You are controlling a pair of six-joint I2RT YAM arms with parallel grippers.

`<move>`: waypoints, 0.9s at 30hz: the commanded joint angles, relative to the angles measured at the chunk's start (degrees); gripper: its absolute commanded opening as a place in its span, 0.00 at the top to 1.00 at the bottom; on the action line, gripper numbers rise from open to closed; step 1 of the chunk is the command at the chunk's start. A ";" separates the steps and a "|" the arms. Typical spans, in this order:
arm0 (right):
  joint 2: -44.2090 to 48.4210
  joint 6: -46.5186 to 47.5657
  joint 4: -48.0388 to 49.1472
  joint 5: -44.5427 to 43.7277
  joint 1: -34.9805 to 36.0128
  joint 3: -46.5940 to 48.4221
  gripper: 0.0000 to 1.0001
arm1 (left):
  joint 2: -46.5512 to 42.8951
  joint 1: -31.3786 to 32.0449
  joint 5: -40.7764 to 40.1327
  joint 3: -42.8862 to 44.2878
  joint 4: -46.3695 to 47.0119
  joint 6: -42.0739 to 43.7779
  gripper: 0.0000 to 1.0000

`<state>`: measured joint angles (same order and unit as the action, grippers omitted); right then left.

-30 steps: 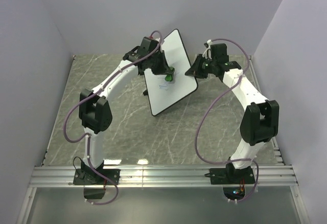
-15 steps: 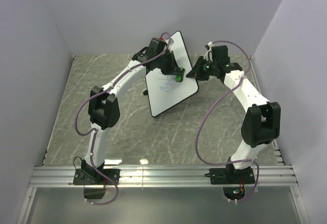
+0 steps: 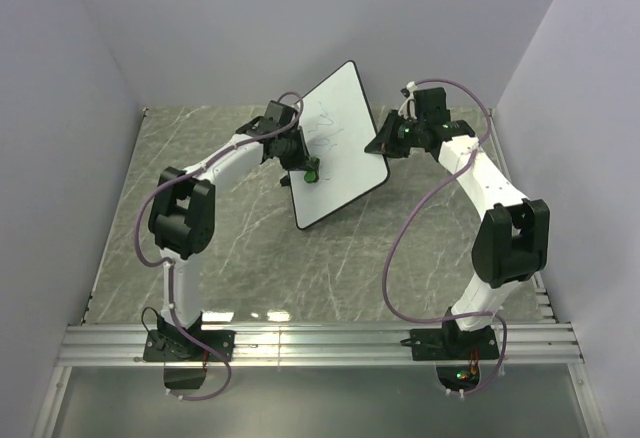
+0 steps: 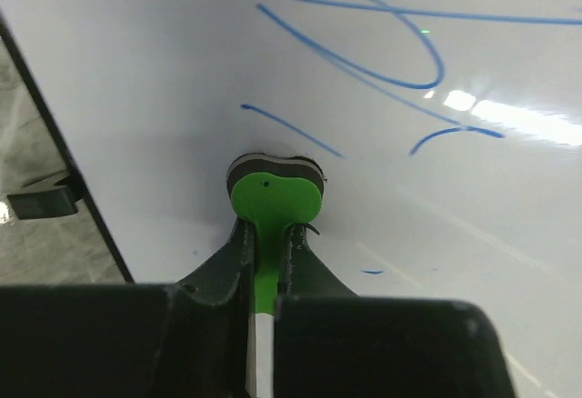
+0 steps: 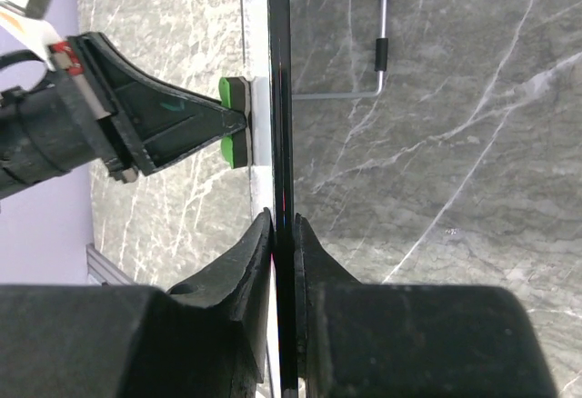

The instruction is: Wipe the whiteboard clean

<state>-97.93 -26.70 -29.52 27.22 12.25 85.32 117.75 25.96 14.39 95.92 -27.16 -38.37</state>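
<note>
Toward the far edge of the table [image 3: 250, 248], right of its middle, the whiteboard [image 3: 340, 148] stands tilted up. The right gripper [image 5: 283, 225] is pinched narrow on the board's thin black rim, steadying it. The left gripper [image 4: 265, 234] is closed tight on the handle of a green eraser [image 4: 273, 194], whose pad presses the white face just below blue scribbles [image 4: 364, 34]. Wiping looks underway and unfinished. The next move likely calls for sweeping the pad across those lines with steady pressure while the right arm braces the board against the push.
</note>
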 commanded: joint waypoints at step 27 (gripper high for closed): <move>-3.23 2.09 -7.75 1.69 1.64 3.19 1.00 | -0.95 2.62 9.17 -14.69 6.06 -1.44 1.00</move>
<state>-100.29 -26.13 -32.12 29.21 11.77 88.42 111.57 29.26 24.14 87.46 -16.91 -39.94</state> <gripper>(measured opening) 0.165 0.075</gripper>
